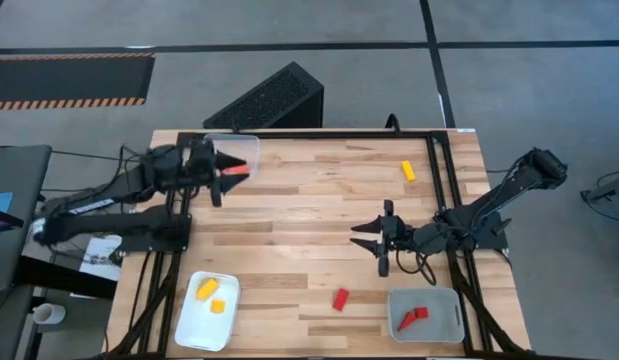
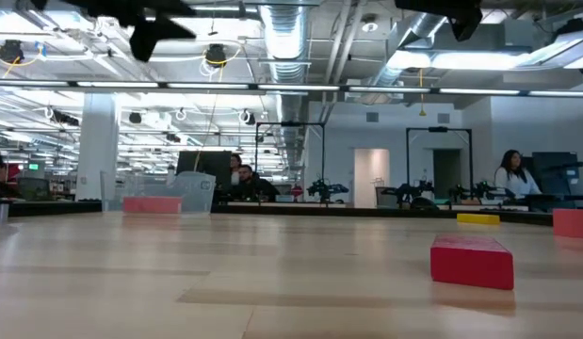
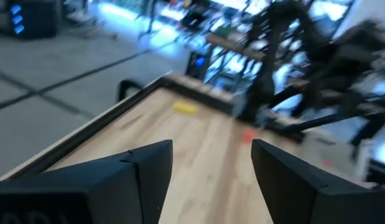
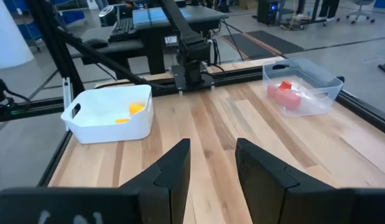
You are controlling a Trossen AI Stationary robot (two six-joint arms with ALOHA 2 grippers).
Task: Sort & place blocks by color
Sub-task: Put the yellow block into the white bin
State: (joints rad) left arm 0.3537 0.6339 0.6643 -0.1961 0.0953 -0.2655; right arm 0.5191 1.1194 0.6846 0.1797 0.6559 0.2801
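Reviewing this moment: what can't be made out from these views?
- High view: the clear tray under the left gripper holds something red; the arm covers part of it, so shape and count are unclear.
- Left wrist view: blurred; loose yellow block shows only as a smear.
- Low view: both grippers are cut off at the top edge.

red blocks: 5 | yellow/orange blocks: 3 | trays: 3

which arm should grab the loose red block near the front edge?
Right, probably. Its open claw hangs just behind the red block, with the tray of reds beside it. The left claw is across the table at the clear tray.
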